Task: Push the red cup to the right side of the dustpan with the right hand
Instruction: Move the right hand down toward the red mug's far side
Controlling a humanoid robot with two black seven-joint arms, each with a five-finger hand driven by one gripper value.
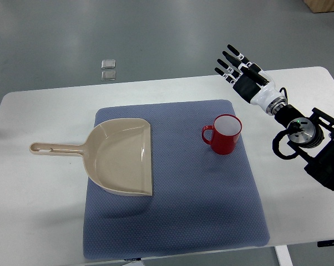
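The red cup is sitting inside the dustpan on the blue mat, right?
Not quite. The top view shows the cup standing on the blue mat to the right of the dustpan, apart from it, not inside it.

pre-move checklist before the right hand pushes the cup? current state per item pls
1. Red cup upright on blue mat: ok.
2. Right hand holds nothing, fingers spread: ok.
3. Hand touching the cup: not ok, it hovers apart, beyond the cup and to its right.
4. Cup already right of the dustpan, bare mat between them: ok.
5. Cup handle on the dustpan side: ok.
6. Cup contents: cannot tell.
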